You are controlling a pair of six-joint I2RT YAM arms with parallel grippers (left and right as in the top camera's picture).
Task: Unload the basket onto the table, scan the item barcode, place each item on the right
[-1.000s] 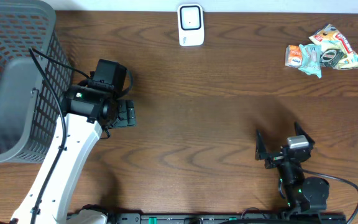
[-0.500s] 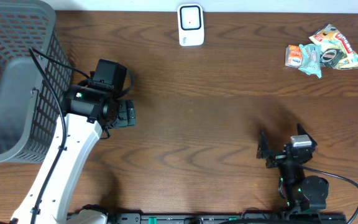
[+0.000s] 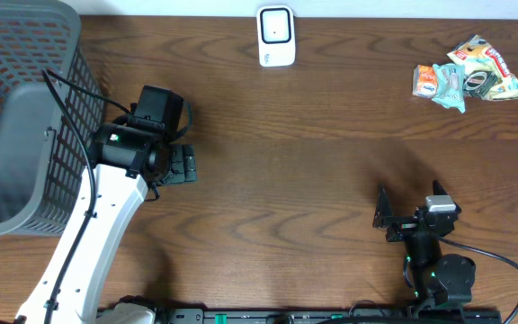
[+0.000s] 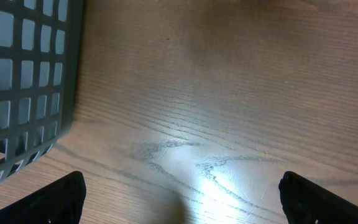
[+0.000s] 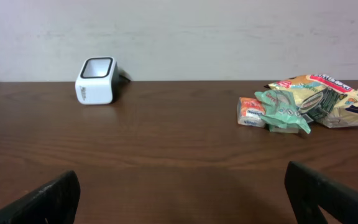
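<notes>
The items are a pile of snack packets [image 3: 466, 76] at the far right of the table, orange, green and yellow in the right wrist view [image 5: 303, 102]. A white barcode scanner [image 3: 276, 36] stands at the far middle edge, its window facing up [image 5: 96, 79]. My left gripper [image 3: 180, 166] hovers beside the basket, open over bare wood [image 4: 182, 199]. Near the front edge at the right, my right gripper [image 3: 409, 213] is open and empty [image 5: 182, 196], facing the scanner and the packets from well back.
A tall grey mesh basket [image 3: 16, 108] fills the left end of the table, and its wall sits close to my left fingers [image 4: 23, 81]. Dark wooden tabletop [image 3: 295, 162] stretches between the arms, the scanner and the packets.
The right gripper has drifted slightly to the right. The left arm, scanner and packets have not moved.
</notes>
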